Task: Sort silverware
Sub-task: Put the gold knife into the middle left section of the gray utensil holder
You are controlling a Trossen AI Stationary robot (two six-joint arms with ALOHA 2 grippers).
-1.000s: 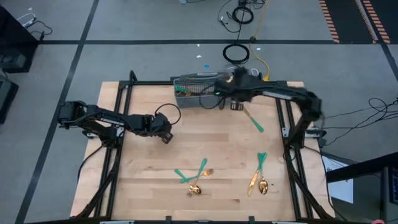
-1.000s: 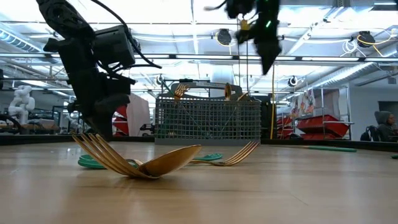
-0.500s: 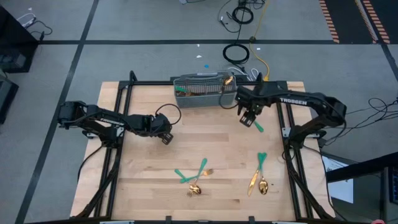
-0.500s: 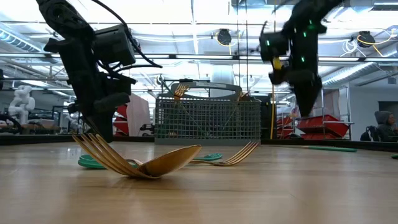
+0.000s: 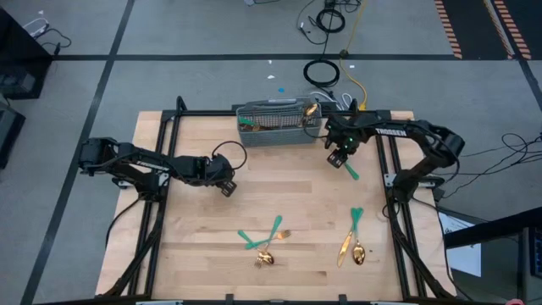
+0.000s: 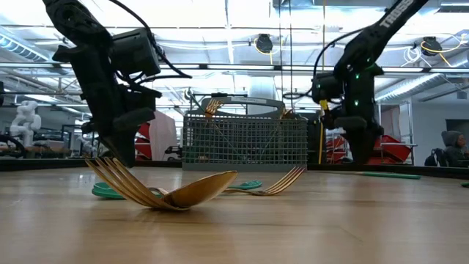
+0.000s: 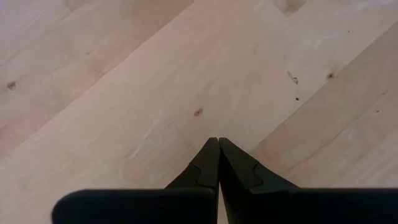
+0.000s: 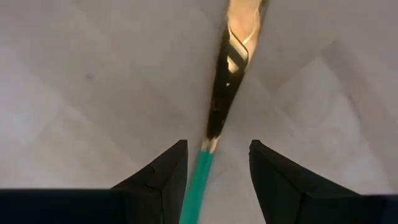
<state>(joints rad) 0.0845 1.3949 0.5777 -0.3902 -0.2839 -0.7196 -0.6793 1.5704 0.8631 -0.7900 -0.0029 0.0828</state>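
A gold knife with a teal handle (image 5: 346, 167) lies flat on the wooden table, right of the grey wire caddy (image 5: 271, 124). My right gripper (image 5: 337, 158) is open just above it. In the right wrist view its fingers (image 8: 214, 163) stand on either side of the teal handle (image 8: 198, 182) without touching, and the gold blade points away. My left gripper (image 5: 227, 188) is shut and empty over bare wood at the left-centre; it also shows in the left wrist view (image 7: 218, 149). The caddy holds a teal-handled piece (image 5: 246, 124) and a gold one (image 5: 311, 110).
Several more teal-handled gold pieces lie near the front edge: one crossed group (image 5: 264, 241) at the centre and another (image 5: 351, 237) to the right. In the low view a spoon and fork (image 6: 172, 192) lie close to the camera. Black frame rails (image 5: 385, 161) run along the table's sides.
My right gripper has left the caddy's right end, gone toward the table's right and near edges, and come down over the teal-handled knife. The knife has stayed where it lay.
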